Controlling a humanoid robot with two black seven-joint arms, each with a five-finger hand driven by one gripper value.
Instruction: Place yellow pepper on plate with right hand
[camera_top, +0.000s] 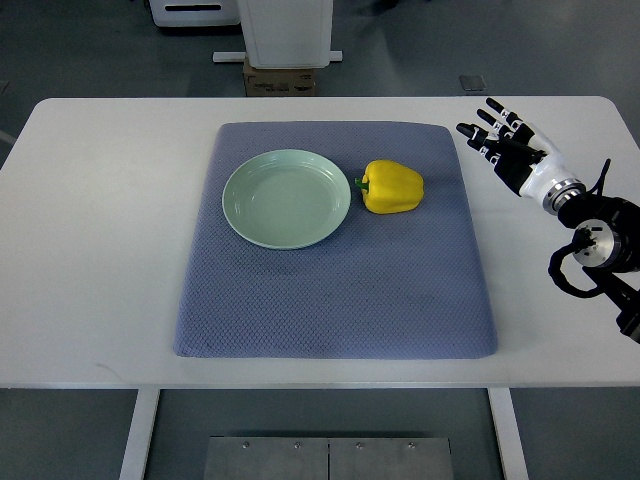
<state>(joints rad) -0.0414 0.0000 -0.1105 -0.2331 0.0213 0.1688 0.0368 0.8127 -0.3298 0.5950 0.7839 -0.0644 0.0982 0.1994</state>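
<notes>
Nearest the lens, at the bottom edge, we note a grey metal panel (330, 458) below the counter (100, 280), cut off by the frame so that its form is hard to make out. Beyond the counter's far edge a white unit (288, 30) and a brown box (280, 78) are likewise only partly in view. We find the right hand (505, 145) over the counter's far right part, off the blue-grey mat (335, 300), fingers spread and holding nothing; its arm runs out of the right edge. We record the yellow pepper (392, 187) lying on the mat, green stem toward the plate (240, 215), just beside its right rim. Nothing stands between hand and pepper. We find the pale green plate empty.
</notes>
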